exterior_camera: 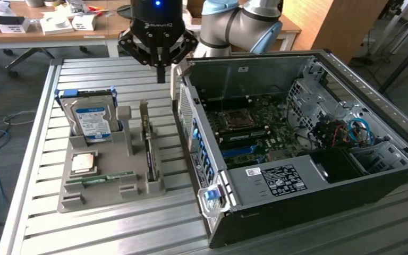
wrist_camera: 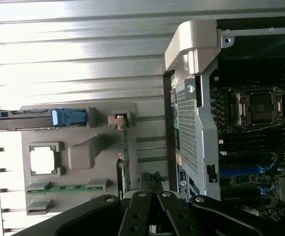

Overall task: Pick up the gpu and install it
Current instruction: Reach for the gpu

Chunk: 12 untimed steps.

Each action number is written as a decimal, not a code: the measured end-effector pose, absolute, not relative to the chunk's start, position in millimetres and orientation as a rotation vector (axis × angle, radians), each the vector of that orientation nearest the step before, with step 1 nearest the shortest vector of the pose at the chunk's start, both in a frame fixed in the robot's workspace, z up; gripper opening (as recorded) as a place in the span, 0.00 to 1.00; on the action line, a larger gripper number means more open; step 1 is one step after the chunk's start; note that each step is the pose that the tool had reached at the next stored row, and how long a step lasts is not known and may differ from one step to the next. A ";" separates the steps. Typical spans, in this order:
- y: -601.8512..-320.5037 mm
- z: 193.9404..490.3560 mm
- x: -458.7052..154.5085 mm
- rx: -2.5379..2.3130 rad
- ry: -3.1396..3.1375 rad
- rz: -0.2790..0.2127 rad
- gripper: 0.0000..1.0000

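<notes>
Four parts sit in a grey holder [exterior_camera: 76,197] on the slatted worktop [exterior_camera: 119,231]: hard drive [exterior_camera: 91,119], processor [exterior_camera: 83,162], memory stick [exterior_camera: 108,177] and the gpu [exterior_camera: 149,154], upright on edge beside the open computer case [exterior_camera: 317,212]. The claw [exterior_camera: 161,79] hangs overhead, fingers together, holding nothing.

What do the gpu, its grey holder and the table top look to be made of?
gpu: dark circuit board, matte, with a pale bare-metal bracket at one end.
holder: probably plastic, matte uniform grey, blocky slots.
table top: metal, likely aluminium, pale ribbed slats with a dull sheen.
</notes>
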<state>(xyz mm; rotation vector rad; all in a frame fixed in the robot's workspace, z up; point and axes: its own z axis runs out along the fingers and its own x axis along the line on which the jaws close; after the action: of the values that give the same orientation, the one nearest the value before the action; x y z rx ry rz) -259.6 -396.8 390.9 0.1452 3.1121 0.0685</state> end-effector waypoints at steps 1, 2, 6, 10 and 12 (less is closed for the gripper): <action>-396.7 390.8 -261.6 0.146 3.112 0.069 0.11; -396.6 390.6 -263.8 0.147 3.112 0.068 0.11; -396.3 390.1 -271.7 0.152 3.112 0.068 0.11; -396.0 389.5 -279.6 0.156 3.111 0.068 0.11; -396.0 389.3 -282.9 0.158 3.111 0.068 0.11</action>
<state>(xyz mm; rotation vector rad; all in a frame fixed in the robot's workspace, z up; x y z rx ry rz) -282.9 -396.0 389.3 0.1584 3.1113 0.0683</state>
